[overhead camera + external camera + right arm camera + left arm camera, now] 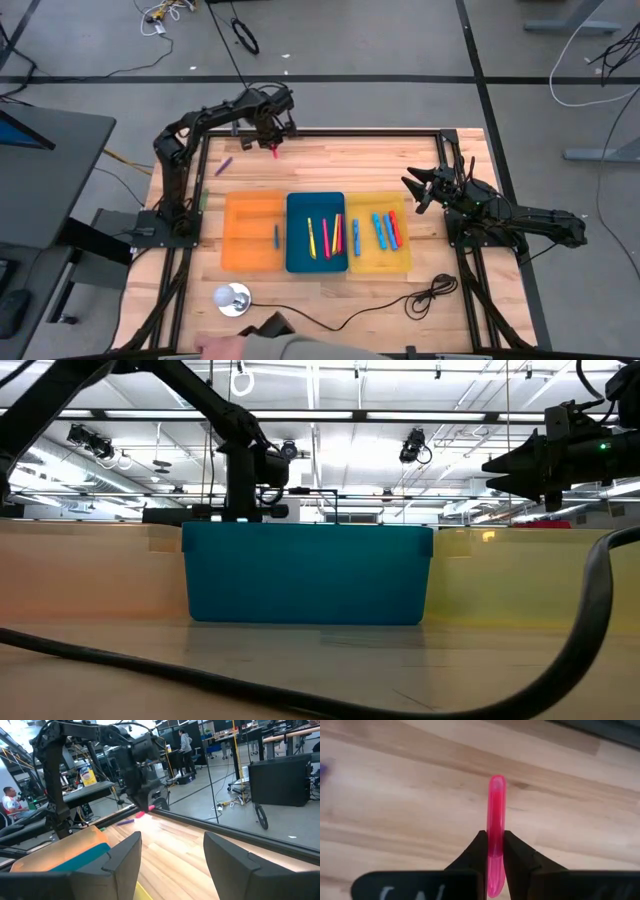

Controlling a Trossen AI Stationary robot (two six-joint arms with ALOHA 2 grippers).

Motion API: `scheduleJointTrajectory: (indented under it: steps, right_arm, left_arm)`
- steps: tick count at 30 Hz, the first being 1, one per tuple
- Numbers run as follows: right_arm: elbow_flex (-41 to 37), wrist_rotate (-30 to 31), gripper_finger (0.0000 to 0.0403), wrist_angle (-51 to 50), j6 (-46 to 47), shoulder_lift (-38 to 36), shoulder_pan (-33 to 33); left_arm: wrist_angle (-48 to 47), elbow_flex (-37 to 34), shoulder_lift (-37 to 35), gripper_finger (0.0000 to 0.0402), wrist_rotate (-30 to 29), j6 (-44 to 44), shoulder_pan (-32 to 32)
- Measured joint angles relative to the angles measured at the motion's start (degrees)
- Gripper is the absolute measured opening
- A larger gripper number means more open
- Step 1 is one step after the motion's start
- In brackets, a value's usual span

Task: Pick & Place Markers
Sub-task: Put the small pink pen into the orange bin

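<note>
Jaws of left gripper (495, 851) pinch pink marker (496, 820) above table (330, 160); right gripper (172, 852) jaws spread.

Table (330, 165): pale wood w/ plank grain, black frame round it. Three trays, lower centre of high view: orange tray (252, 232) at left, teal-blue tray (316, 232) mid, yellow tray (378, 232) at right. Markers: pink marker (496, 820) between dark left gripper (492, 851) fingers; purple marker (224, 165) upper left on wood; blue one in orange tray; yellow, pink, red in blue tray; blue and red in yellow tray. Arms black. Black cable (400, 300) at bottom.
</note>
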Motion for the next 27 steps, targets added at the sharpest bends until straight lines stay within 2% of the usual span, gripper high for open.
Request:
scheduleJointTrajectory:
  steps: [16, 18, 23, 27]
  right_arm:
    - [0.00, 0.01, 0.0215, 0.00, -0.01, 0.00, 0.00]
    - [0.00, -0.01, 0.0215, 0.00, 0.01, 0.00, 0.00]
    - [0.00, -0.01, 0.0215, 0.00, 0.01, 0.00, 0.00]
    - [0.00, 0.01, 0.0215, 0.00, 0.01, 0.00, -0.01]
  left_arm:
    - [-7.03, -0.24, -7.49, 0.0042, -3.39, -0.04, -3.03]
    - [-5.12, -2.45, -9.08, 0.0042, -3.39, -0.79, -4.48]
    - [2.86, -12.94, -15.93, 0.0040, -2.34, -7.22, -9.01]
    - [2.75, -18.62, -19.94, 0.0041, -2.18, -9.89, -12.37]
